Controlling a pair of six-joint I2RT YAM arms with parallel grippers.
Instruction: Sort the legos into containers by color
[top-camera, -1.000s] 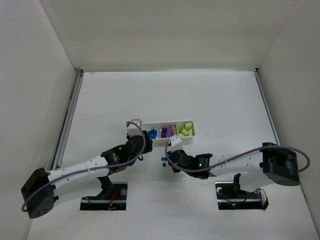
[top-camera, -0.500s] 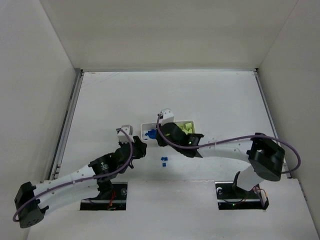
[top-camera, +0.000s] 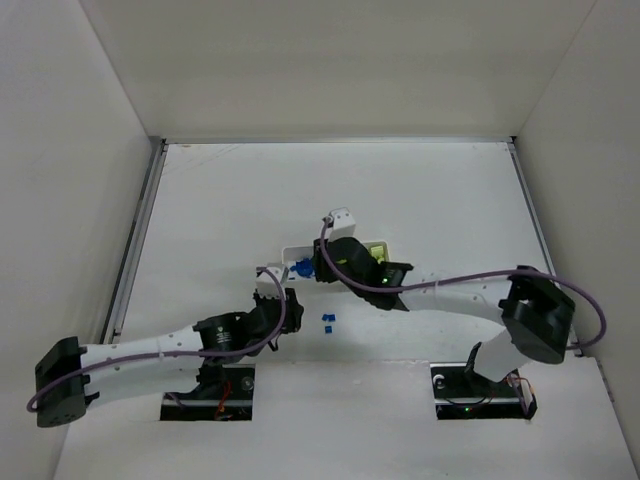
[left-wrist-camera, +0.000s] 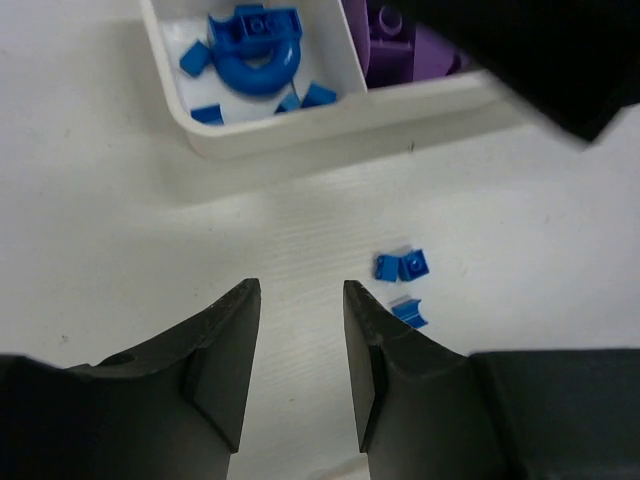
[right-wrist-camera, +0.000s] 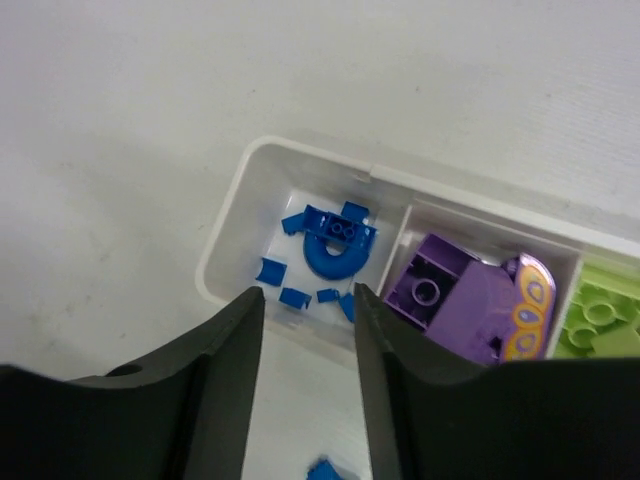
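The white tray (right-wrist-camera: 225, 235) has three compartments. Its left one holds a rounded blue piece (right-wrist-camera: 338, 245) and several tiny blue legos (right-wrist-camera: 272, 268). The middle one holds a purple-and-orange piece (right-wrist-camera: 455, 295), and the right one a yellow-green piece (right-wrist-camera: 605, 320). My right gripper (right-wrist-camera: 308, 292) hovers open and empty over the near edge of the blue compartment (top-camera: 300, 268). Loose blue legos (left-wrist-camera: 403, 266) lie on the table in front of the tray (left-wrist-camera: 270, 130). My left gripper (left-wrist-camera: 300, 285) is open and empty, low over the table just left of them.
The right arm (top-camera: 440, 295) lies across the tray's middle and right end in the top view. White walls (top-camera: 120, 200) enclose the table on three sides. The arm bases (top-camera: 210, 390) sit at the near edge.
My right gripper has gone from the loose blue legos on the table to over the tray's blue compartment, and its jaws have opened. My left gripper has drawn back from the tray's left end.
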